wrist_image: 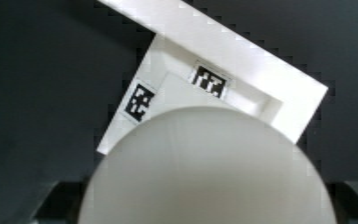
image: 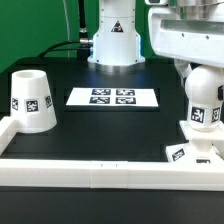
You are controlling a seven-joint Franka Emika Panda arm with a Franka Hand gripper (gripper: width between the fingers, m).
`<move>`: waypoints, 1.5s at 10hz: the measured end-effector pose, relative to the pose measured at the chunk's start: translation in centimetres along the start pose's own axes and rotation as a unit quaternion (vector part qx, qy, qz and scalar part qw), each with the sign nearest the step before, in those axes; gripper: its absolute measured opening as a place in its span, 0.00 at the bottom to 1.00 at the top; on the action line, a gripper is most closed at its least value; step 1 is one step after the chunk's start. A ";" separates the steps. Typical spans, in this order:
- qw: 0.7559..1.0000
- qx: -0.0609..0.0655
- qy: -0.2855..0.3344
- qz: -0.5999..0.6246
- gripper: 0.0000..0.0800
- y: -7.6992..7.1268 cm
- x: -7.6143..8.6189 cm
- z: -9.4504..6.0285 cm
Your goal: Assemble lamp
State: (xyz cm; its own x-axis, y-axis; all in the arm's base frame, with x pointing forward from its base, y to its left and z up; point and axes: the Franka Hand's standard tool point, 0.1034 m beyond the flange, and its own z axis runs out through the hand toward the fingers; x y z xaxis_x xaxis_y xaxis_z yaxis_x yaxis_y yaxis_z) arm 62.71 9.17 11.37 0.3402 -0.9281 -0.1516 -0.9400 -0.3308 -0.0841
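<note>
**Bulb held over the base**

Nearest in the exterior view, the rail (image: 100, 176) runs along the front of the black table (image: 110, 135) and turns up that view's left edge; just behind it, at the exterior view's right, the base (image: 190, 152) lies on the table with its tags facing forward; the bulb (image: 203, 105) stands upright directly above the base, its tag toward the camera; whether its stem is seated in the base or only over it, I cannot tell.

In the wrist view the gripper (wrist_image: 202, 206) straddles the bulb's rounded top; the dark fingers (wrist_image: 66, 203) sit one on each side, spread to the bulb's width and pressed to its flanks, so it has hold of the bulb; the base shows beyond, two tags visible.

Further back at the exterior view's left, the shade (image: 32, 100) stands on the table, well apart from the base; the marker board (image: 112, 97) lies flat in the middle, behind both.
</note>
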 end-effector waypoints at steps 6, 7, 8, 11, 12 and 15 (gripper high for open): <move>0.999 -0.005 -0.014 -0.028 0.87 0.1 -0.2 -0.1; 0.995 -0.012 -0.017 -0.093 0.87 0.1 -0.1 -0.3; 0.987 -0.017 -0.013 -0.161 0.87 -0.1 -0.1 -0.5; 0.964 -0.015 -0.014 -0.266 0.87 0.0 -0.1 -0.4; 0.954 -0.015 -0.015 -0.300 0.87 0.0 -0.1 -0.4; 0.879 -0.032 -0.003 -0.476 0.87 0.0 0.2 -0.6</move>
State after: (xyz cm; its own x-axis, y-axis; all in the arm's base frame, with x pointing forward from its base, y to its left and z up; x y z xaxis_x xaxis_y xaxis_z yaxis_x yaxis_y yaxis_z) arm 62.74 8.93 11.90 0.9733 -0.2245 -0.0477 -0.2287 -0.9660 -0.1207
